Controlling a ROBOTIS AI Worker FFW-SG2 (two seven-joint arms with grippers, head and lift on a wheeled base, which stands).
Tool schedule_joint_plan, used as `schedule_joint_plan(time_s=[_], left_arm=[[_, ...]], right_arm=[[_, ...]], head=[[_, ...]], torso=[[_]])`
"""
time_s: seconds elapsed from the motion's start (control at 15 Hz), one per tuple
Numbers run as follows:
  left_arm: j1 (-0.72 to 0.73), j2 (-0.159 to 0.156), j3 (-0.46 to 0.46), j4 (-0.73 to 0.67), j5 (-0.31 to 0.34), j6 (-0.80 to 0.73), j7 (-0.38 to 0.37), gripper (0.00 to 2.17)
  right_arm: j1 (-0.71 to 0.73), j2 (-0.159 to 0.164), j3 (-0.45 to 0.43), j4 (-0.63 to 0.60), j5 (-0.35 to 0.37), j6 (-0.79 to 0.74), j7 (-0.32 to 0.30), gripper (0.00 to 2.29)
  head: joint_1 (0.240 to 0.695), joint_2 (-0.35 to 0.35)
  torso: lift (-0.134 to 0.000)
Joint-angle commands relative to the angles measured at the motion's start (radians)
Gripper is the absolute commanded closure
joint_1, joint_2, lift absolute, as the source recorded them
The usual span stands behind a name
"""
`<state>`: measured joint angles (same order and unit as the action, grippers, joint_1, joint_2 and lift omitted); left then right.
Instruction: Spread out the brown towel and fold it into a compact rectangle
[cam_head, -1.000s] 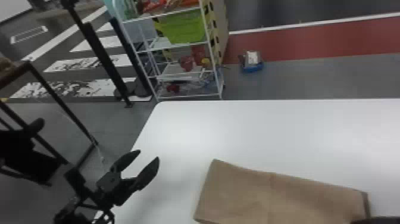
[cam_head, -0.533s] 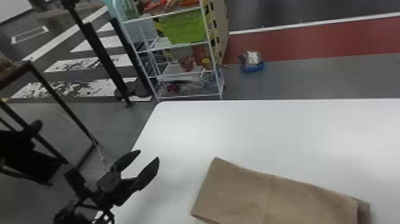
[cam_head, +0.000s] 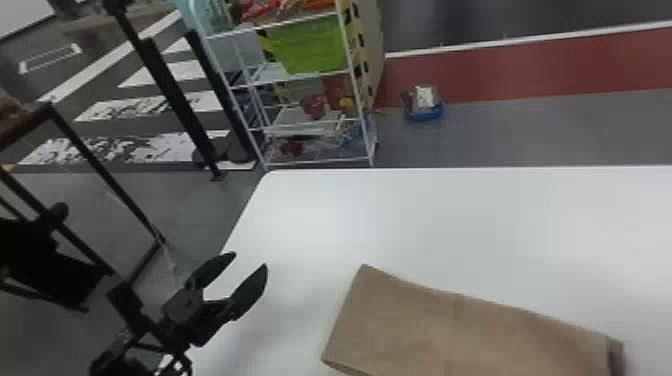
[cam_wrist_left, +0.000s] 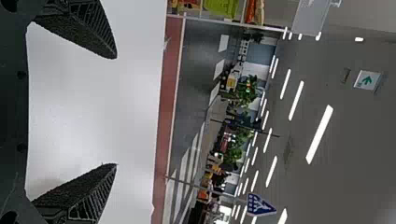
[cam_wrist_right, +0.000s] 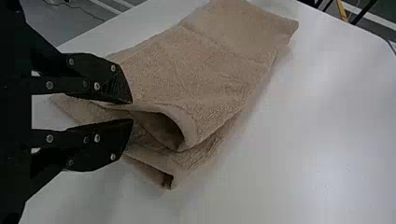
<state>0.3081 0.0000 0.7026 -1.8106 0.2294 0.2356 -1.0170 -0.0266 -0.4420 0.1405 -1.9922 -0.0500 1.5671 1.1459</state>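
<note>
- Left pincer (cam_head: 250, 261): fingers spread apart over the surface (cam_head: 450, 220).
- Right pincer (cam_wrist_right: 133, 111): fingers slightly apart, towel between them; cannot tell whether clamped.
- Brown towel (cam_head: 470, 330): folded on the surface, left pincer's three o'clock.
- Rack (cam_head: 320, 164): beyond, one o'clock.

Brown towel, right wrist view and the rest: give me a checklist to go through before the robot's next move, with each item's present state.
1. Brown towel resting on the white table: ok.
2. Layers flat and edges lined up: not ok; near the right gripper the upper layer bulges, leaving an open mouth, and the edge below sticks out.
3. Right gripper at an end of the towel: ok.
4. Right gripper holding the towel firmly: cannot tell.
5. Left gripper away from the towel, fingers apart: ok.
6. Hidden underside free of creases: cannot tell.
</note>
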Motion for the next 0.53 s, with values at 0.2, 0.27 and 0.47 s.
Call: schedule_joint_plan(time_s=[0.2,0.27,0.47], left_arm=[[-0.001,-0.003,0.000,0.002,0.001,0.000,0.000,0.05],[-0.001,-0.003,0.000,0.004,0.001,0.000,0.000,0.05],[-0.001,-0.003,0.000,0.004,0.001,0.000,0.000,0.05]], right_arm=[[0.033,-0.032,-0.071,-0.030,-0.079,0.005,0.000,0.21],[0.040,-0.034,-0.071,-0.033,-0.079,0.005,0.000,0.21],[0.056,-0.047,-0.090,-0.059,-0.091,0.005,0.000,0.21]], head=[[0.695,0.341],[0.695,0.338],[0.695,0.335]], torso=[[-0.124],[-0.124],[-0.124]])
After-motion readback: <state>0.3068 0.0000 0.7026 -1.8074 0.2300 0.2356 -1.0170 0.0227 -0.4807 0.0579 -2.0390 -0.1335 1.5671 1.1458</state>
